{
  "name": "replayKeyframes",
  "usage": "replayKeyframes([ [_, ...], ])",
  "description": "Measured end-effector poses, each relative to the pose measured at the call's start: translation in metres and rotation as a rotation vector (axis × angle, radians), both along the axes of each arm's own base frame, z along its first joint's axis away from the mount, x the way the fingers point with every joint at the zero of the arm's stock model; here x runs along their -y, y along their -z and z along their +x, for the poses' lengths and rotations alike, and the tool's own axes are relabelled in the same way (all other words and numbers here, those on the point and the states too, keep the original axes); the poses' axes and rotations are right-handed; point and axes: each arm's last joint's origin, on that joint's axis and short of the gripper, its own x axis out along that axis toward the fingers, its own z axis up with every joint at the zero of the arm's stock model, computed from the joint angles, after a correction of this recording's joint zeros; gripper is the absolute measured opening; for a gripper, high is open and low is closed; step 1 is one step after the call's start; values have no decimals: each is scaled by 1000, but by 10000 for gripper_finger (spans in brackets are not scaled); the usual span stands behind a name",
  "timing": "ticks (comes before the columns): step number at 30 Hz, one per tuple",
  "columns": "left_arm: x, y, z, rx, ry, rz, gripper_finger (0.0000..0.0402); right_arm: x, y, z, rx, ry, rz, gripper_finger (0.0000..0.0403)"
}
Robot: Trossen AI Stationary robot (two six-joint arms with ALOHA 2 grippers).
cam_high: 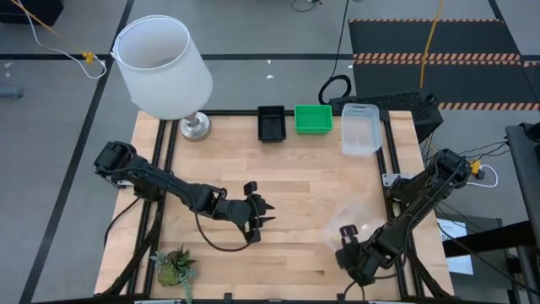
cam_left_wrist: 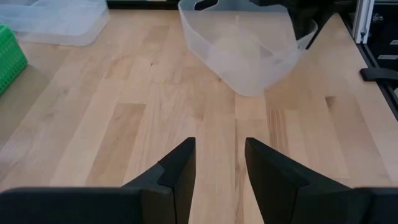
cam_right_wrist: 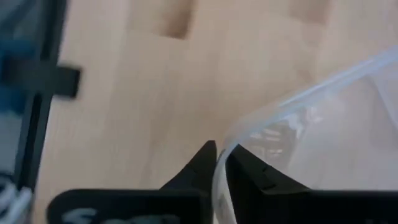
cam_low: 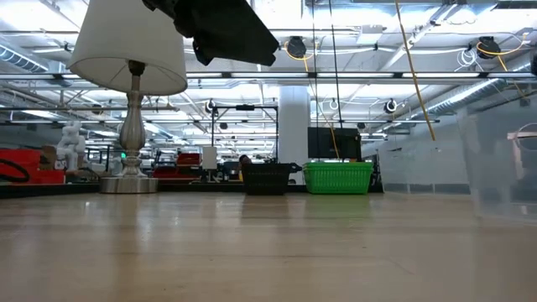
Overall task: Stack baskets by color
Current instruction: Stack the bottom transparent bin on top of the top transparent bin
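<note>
Clear translucent plastic basket (cam_left_wrist: 242,53) is pinched by its rim between the right gripper (cam_right_wrist: 219,163)'s nearly closed fingers, tilted above the wooden table (cam_high: 287,181). Left gripper (cam_left_wrist: 219,171) hovers mid-table, fingers partly open, holding nothing.

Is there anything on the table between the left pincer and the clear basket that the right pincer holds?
No. In the left wrist view, only bare wood lies between the left pincer and the clear basket.

Bright overhead light, blurred right-wrist view
</note>
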Motion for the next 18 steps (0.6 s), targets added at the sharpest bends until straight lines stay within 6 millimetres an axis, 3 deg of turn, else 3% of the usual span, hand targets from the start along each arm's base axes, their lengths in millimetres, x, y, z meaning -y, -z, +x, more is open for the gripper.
replayKeyframes([
  [6,0,0,0,0,0,0,141,2,1,-2,-122,355,101,102],
  [12,0,0,0,1,0,-1,141,2,1,-1,-203,587,175,186],
  [18,1,-1,0,5,2,-13,141,8,-3,-1,-225,728,201,211],
])
